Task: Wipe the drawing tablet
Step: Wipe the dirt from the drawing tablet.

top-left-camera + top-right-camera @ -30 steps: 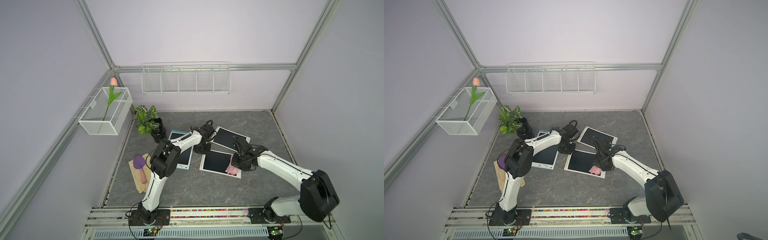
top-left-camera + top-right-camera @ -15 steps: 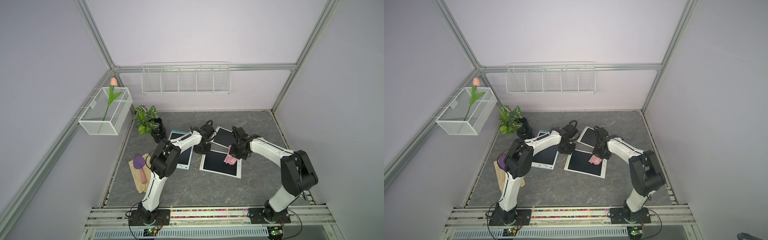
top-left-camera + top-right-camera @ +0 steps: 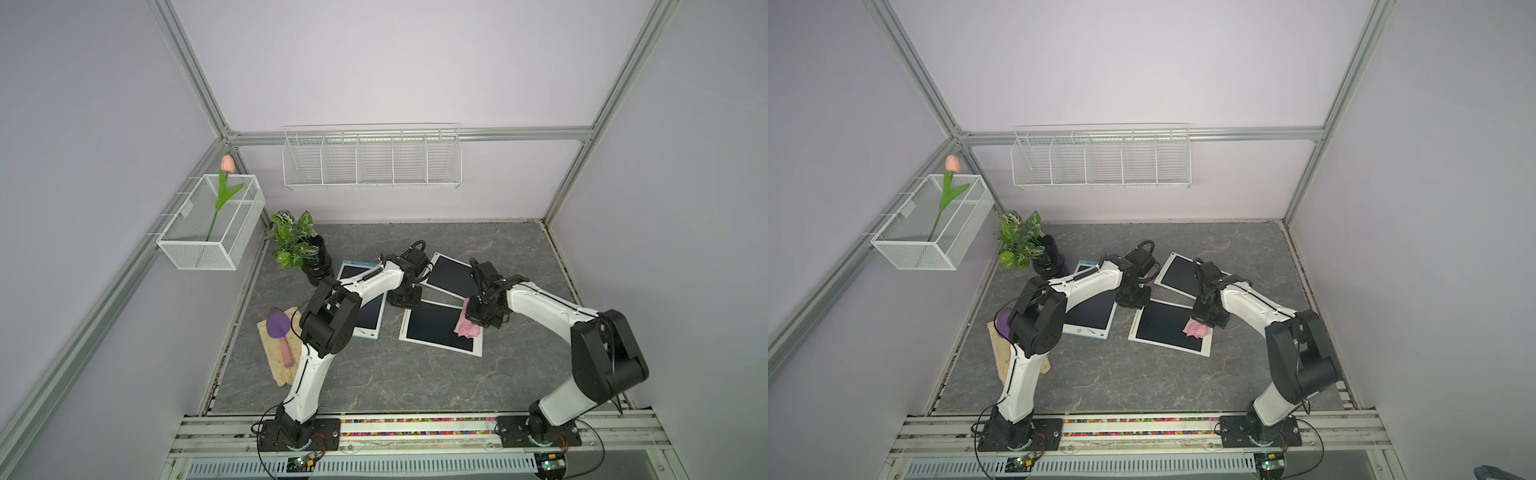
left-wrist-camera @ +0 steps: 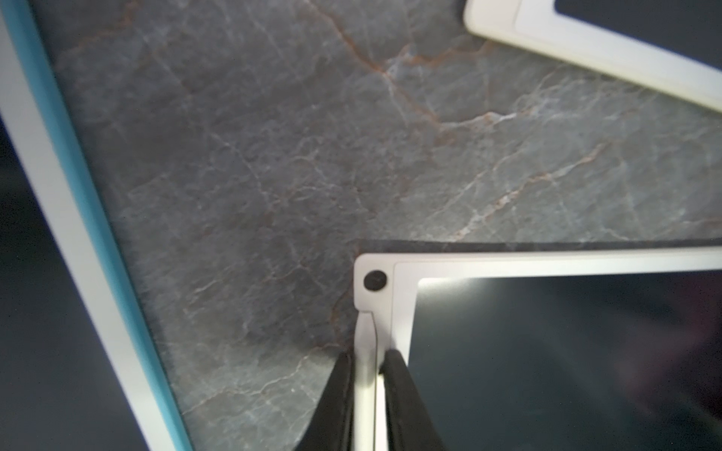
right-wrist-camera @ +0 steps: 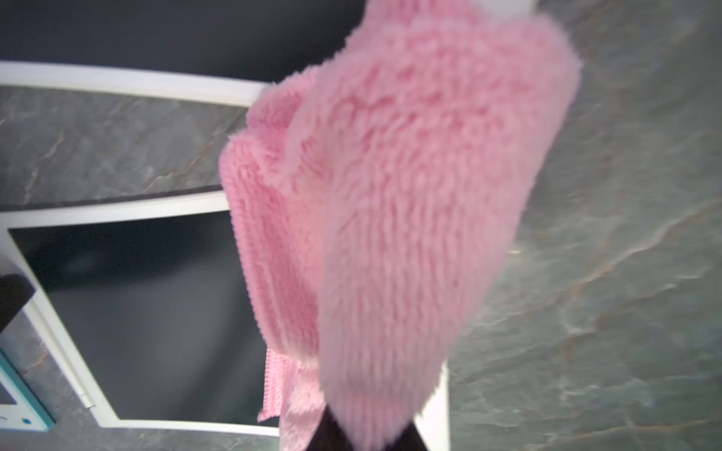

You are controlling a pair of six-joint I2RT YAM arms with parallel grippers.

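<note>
Pink cloth point(image 5: 390, 195), pinched tight in my right gripper point(image 5: 367, 439), sits over the right side of the front tablet point(image 3: 432, 326), hiding its jaws and much of that wrist view. My left gripper point(image 4: 367, 390) is closed on the tablet's far-left white rim, slightly blurred.

no legible txt on drawing tablet point(image 3: 432, 326), none elsewhere

Left arm point(image 3: 316, 374), right arm point(image 3: 548, 305): white link shells, black joints, thin black cables, black base plates point(image 3: 330, 430). Left tool point(image 4: 369, 355), right tool point(image 3: 473, 320): black.
</note>
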